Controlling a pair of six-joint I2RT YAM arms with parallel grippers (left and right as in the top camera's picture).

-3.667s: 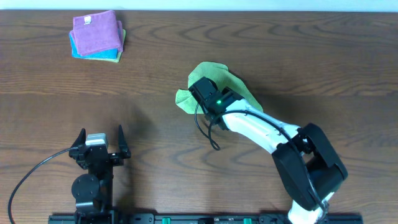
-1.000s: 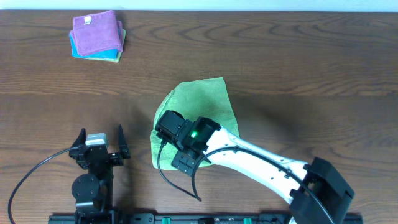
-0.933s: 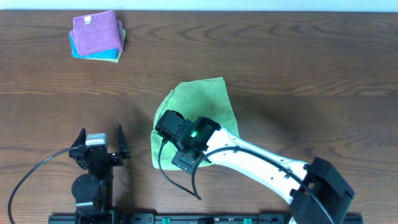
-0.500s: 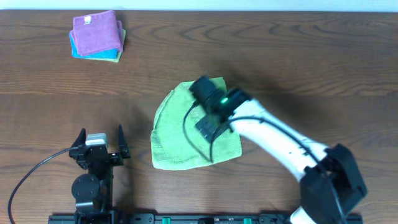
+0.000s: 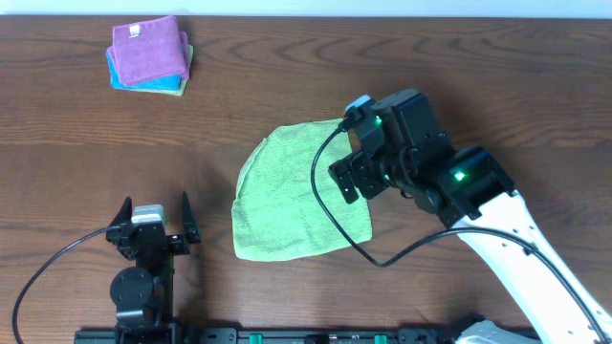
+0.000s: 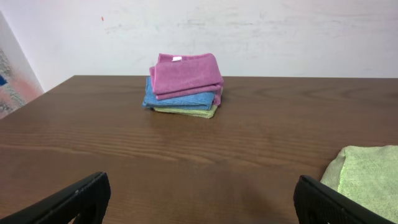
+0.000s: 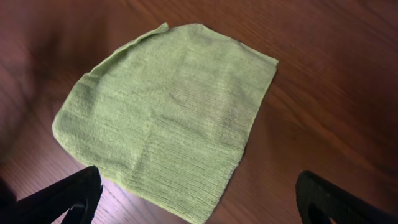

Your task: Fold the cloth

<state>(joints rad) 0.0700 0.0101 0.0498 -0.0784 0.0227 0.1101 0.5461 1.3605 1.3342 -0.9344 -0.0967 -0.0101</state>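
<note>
The lime-green cloth (image 5: 287, 201) lies spread in one flat layer at the table's middle, its outline uneven and rounded on the left. In the right wrist view the cloth (image 7: 168, 106) fills the centre, its near edge between my black fingertips. My right gripper (image 5: 356, 174) hovers over the cloth's right edge, open and holding nothing; in its own view the right gripper (image 7: 199, 205) has jaws set wide apart. My left gripper (image 5: 154, 201) rests open near the front left, well clear of the cloth. From the left wrist, the left gripper (image 6: 200, 202) sees a cloth corner (image 6: 367, 177) at right.
A stack of folded cloths (image 5: 148, 53), purple on top of blue and green ones, sits at the far left corner; the same stack (image 6: 183, 84) shows ahead of the left wrist. A black cable (image 5: 330, 210) hangs from the right arm over the cloth.
The right gripper has let go of the cloth's front left part and risen back to the right. The cloth now lies uncovered and flat. The left arm has not moved.
</note>
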